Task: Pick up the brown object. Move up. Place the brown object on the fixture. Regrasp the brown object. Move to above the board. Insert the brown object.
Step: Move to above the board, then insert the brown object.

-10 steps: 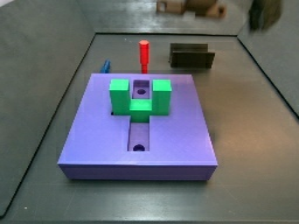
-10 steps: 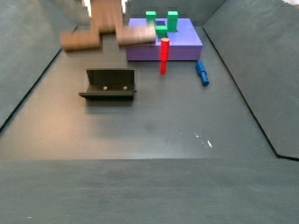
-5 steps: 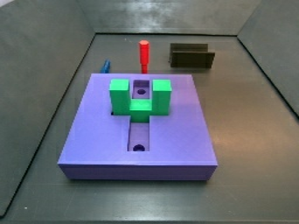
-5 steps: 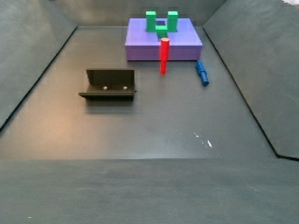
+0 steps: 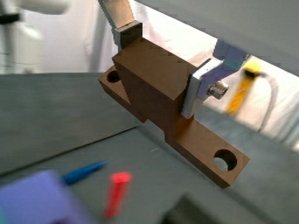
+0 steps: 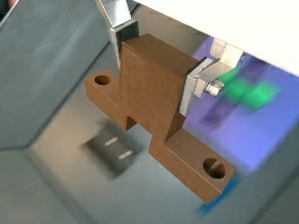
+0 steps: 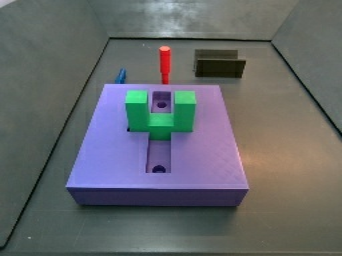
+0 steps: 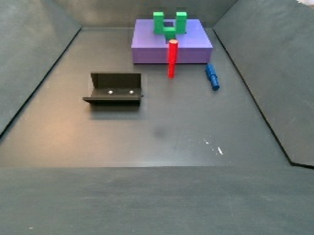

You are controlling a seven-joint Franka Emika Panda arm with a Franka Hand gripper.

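Our hand (image 5: 166, 68) grips the brown object (image 5: 176, 109) by its raised middle block, the silver fingers (image 5: 218, 77) pressed against either side of it, and both wrist views show the flat bar with its round end holes jutting out beyond the pads. What has just changed is height: a second ago the hand and its brown piece still blurred across the upper edge of both side views, and now neither view shows them at all, so we judge the lift finished and the carry toward the fixture about to begin. Far below the hand, a wrist view catches the fixture (image 6: 115, 149) on the grey floor, and beyond it the board (image 6: 233, 109) with the green block (image 6: 246, 92) on top. In a side view the fixture (image 8: 114, 90) stands well apart from the board (image 8: 153, 48), nearer the camera, and its recess is free. The red peg (image 8: 172, 58) stands upright just beside the board, with the blue piece (image 8: 212, 76) lying near it. Placing on the fixture is still to come.
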